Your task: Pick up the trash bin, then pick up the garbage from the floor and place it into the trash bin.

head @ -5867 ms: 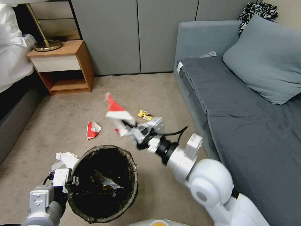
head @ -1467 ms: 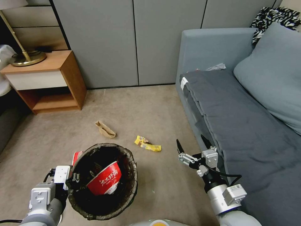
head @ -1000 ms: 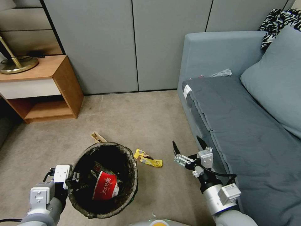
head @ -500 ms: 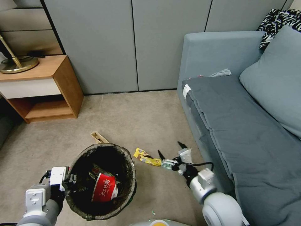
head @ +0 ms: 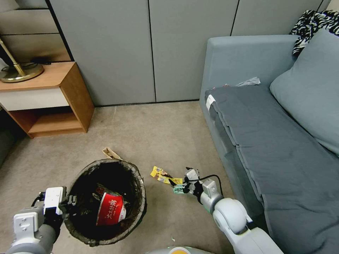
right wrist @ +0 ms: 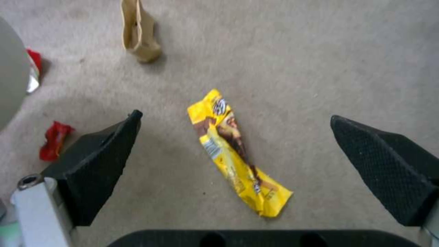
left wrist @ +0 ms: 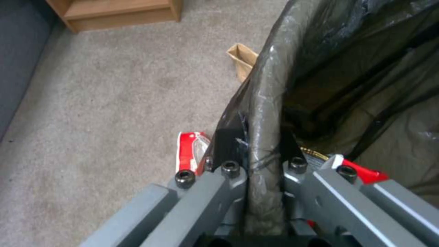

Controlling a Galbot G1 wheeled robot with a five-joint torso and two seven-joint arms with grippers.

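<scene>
Your left gripper near left, clamped on rim of trash bin; red cup lies inside bin. Your right gripper low over carpet just right of bin, fingers spread wide either side of yellow snack wrapper, not touching it. Farther: brown paper bag just behind bin. Sofa right, nightstand far left.
</scene>
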